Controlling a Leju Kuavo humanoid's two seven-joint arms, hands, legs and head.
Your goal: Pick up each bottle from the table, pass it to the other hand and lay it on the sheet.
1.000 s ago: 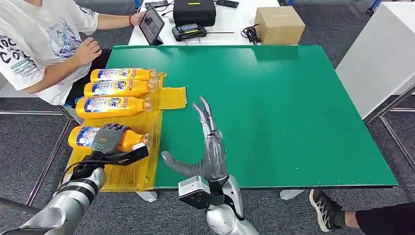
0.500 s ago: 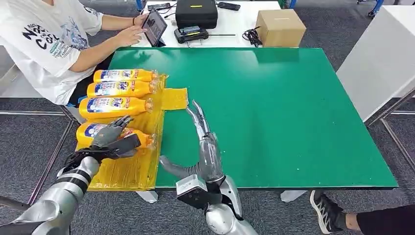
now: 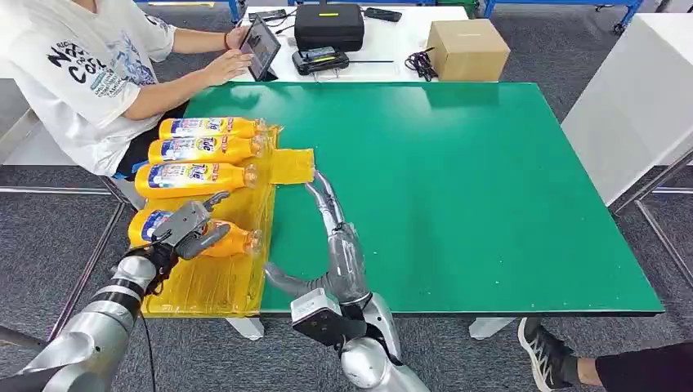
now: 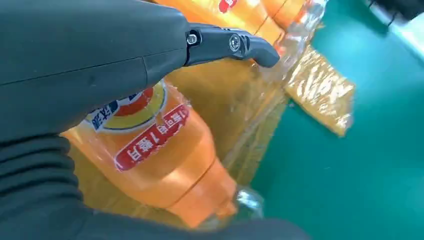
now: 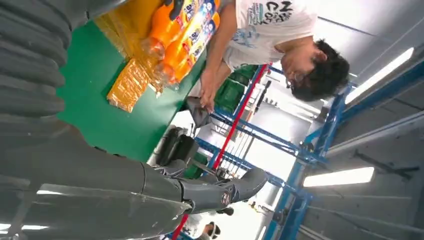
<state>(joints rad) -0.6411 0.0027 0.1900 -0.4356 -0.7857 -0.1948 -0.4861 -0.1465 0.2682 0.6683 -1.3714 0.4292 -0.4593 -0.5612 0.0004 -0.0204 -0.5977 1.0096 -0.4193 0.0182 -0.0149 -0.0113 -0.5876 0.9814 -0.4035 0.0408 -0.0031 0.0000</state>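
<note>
Four orange-yellow bottles with blue and white labels lie on their sides on a crinkled yellow sheet at the green table's left edge, necks pointing toward the table's middle; the nearest bottle lies directly under the left hand, whose fingers are spread above it; the other three bottles lie parallel in a row just beyond that hand, close together; the sheet extends nearer than the hand.

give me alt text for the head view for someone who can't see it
Four yellow bottles lie side by side on a yellow sheet at the green table's left edge; the robot's left hand is over the nearest bottle. Its right hand is open above the table, and a person sits beyond.
</note>
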